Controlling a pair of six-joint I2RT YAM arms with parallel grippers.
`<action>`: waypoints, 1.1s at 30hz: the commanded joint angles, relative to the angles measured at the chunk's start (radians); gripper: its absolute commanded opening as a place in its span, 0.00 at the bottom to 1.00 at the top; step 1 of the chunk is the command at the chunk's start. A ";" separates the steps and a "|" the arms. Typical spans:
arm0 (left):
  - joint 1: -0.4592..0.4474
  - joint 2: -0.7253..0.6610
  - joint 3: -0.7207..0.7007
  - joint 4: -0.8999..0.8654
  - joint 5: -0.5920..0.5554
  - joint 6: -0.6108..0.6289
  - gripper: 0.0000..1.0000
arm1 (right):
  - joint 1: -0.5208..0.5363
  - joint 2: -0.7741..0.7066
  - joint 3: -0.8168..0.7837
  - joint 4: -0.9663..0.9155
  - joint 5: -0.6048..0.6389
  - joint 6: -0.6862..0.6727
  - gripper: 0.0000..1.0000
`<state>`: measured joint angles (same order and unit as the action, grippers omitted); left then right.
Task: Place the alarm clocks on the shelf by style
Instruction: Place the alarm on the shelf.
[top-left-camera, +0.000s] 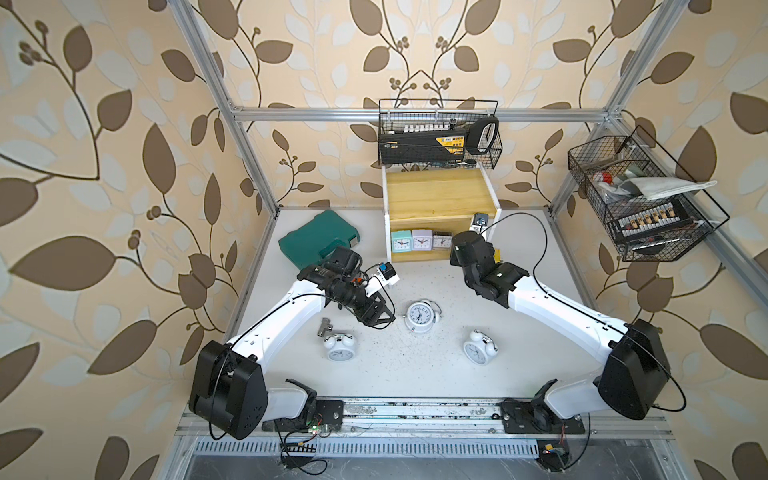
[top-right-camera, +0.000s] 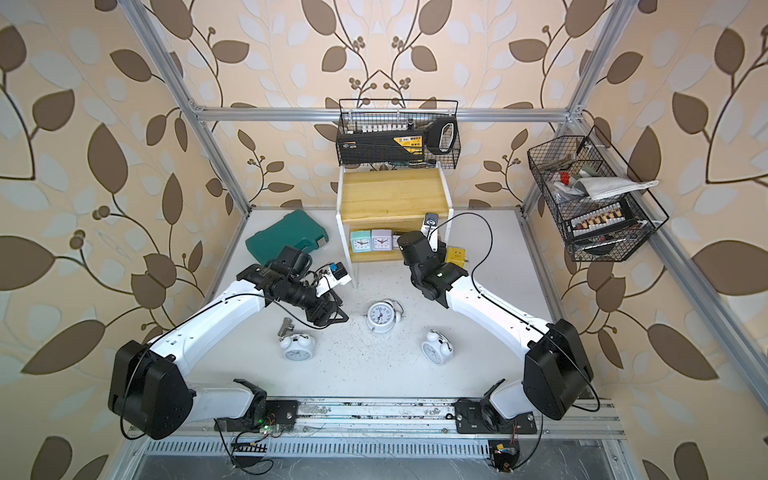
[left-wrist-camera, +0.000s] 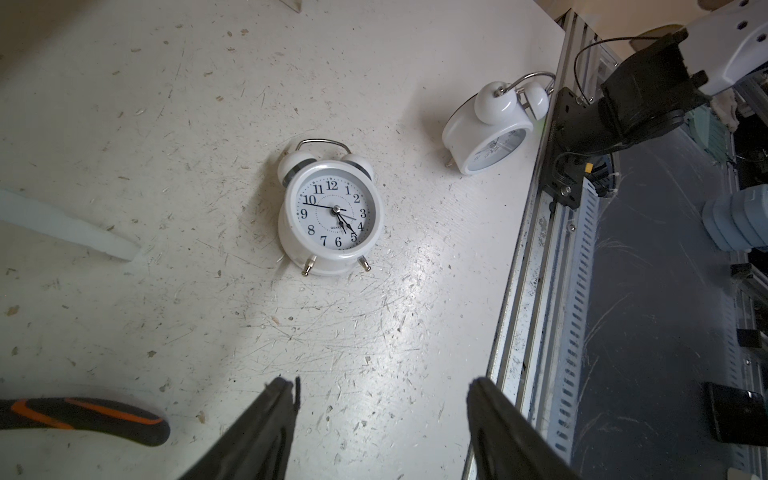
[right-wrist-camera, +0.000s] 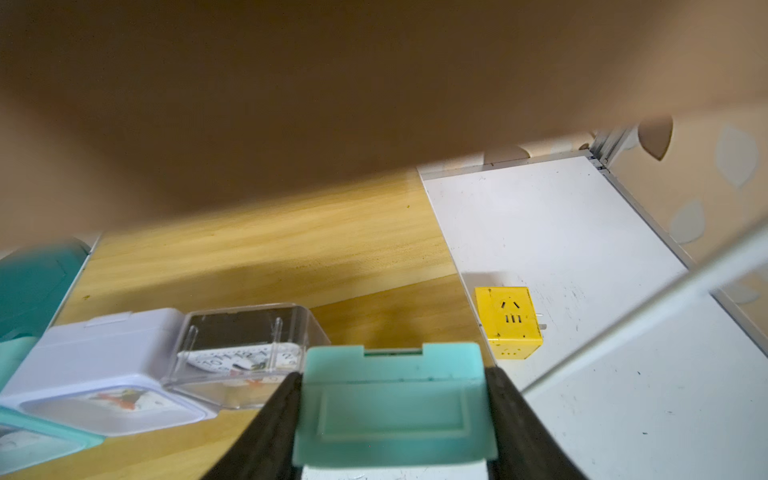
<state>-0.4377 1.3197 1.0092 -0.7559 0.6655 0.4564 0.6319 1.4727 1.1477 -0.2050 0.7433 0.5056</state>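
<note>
A: How is the step in hand best done?

B: The teal square clock (right-wrist-camera: 392, 374) is clamped between the jaws of the right pincer (right-wrist-camera: 394, 432), which are closed only to the clock's width, over the lower board (right-wrist-camera: 270, 257) of the shelf (top-left-camera: 440, 195). It is best set down level just beside the clear clock (right-wrist-camera: 245, 332), so that the row of mint clock (top-left-camera: 401, 241), lilac clock (right-wrist-camera: 104, 345) and clear clock is lengthened without being nudged. The jaws are best parted only once the base is borne by the board.

A: And the left pincer (left-wrist-camera: 382, 384)?

B: It is held partly open and empty above the tabletop (left-wrist-camera: 166, 124), near the middle round clock (left-wrist-camera: 332, 214), which is laid on its back.

A: What cannot be made out?

B: In both top views the right pincer and its clock are hidden by the arm. Whether the clock touches the board cannot be told. Its face is not seen, and the upper board (right-wrist-camera: 332, 83) is shown only as a brown blur.
</note>
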 joint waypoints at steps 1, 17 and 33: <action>0.007 -0.019 0.016 -0.016 0.040 0.003 0.69 | -0.007 0.036 0.019 -0.010 0.014 0.004 0.43; 0.007 -0.017 0.014 -0.017 0.040 0.005 0.69 | -0.006 0.040 -0.050 0.073 0.049 0.003 0.45; 0.008 -0.024 0.012 -0.017 0.040 0.007 0.69 | 0.018 0.025 -0.102 0.142 0.105 -0.021 0.46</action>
<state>-0.4377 1.3197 1.0092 -0.7601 0.6655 0.4564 0.6460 1.4952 1.0721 -0.0673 0.8272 0.5041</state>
